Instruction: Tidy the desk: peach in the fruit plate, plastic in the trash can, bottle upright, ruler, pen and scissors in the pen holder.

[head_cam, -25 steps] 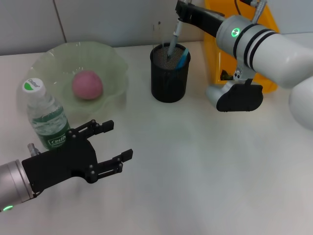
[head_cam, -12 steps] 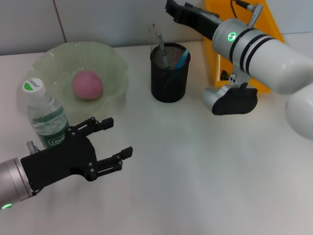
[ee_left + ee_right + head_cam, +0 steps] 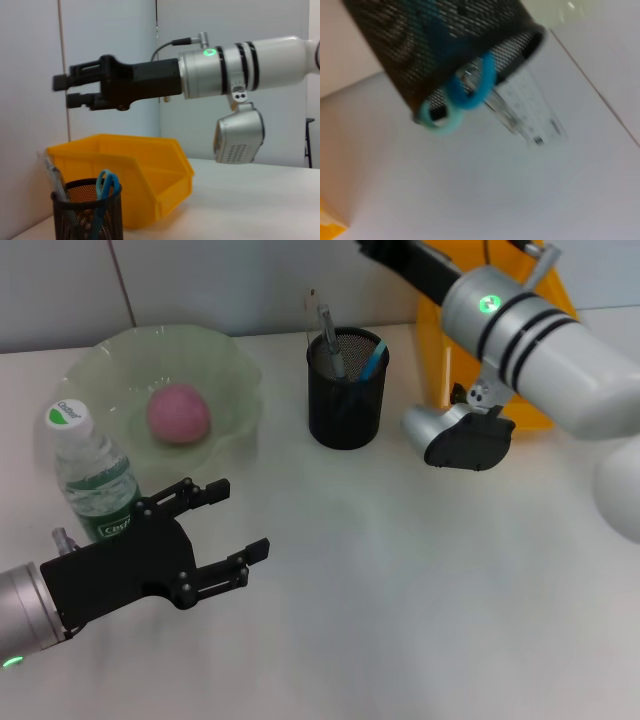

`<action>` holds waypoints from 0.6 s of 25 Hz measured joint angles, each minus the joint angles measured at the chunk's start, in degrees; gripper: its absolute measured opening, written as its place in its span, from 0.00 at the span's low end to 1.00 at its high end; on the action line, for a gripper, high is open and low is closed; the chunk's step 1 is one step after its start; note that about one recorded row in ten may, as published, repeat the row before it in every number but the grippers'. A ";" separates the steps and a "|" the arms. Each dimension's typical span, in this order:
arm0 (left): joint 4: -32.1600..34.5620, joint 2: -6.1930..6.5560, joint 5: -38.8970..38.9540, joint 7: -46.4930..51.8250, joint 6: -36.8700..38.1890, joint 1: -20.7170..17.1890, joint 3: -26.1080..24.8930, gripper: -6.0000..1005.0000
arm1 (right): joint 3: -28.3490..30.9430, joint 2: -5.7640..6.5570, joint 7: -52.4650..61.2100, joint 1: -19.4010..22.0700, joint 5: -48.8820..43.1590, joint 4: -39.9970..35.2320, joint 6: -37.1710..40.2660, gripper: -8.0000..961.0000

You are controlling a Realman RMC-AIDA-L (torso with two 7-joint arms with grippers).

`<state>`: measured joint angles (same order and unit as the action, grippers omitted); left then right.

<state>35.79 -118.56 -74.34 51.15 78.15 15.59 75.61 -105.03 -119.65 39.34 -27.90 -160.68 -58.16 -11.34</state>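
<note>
**Desk inventory, left to right**

Where the near left corner of the white desk begins, the left gripper hovers low, its black fingers spread apart and holding nothing.

- The bottle: upright, white cap on top, green label facing out, just behind the left gripper and touching the near rim of the fruit plate.
- The fruit plate: pale green, wavy-rimmed, at the back left.
- The peach: pink-red, lying in the middle of the fruit plate.
- The pen holder: black mesh cup, upright, back centre, between the fruit plate and the trash can.
- Contents of the holder: the ruler leaning against its left wall, the pen standing just beside the ruler, and the scissors on the right side, blue handles uppermost.
- The trash can: yellow bin at the back right, its contents not visible.
- The right gripper: raised high above the pen holder, carrying nothing, its jaws standing slightly apart in the left wrist view.
</note>
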 joint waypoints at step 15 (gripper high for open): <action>0.18 0.19 0.06 0.05 4.23 0.22 -4.08 0.80 | 5.67 -0.01 43.41 12.62 16.36 -20.71 0.18 0.56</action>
<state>35.97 -118.37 -74.29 51.20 82.37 15.81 71.53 -99.36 -119.67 82.74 -15.29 -144.32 -78.87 -11.15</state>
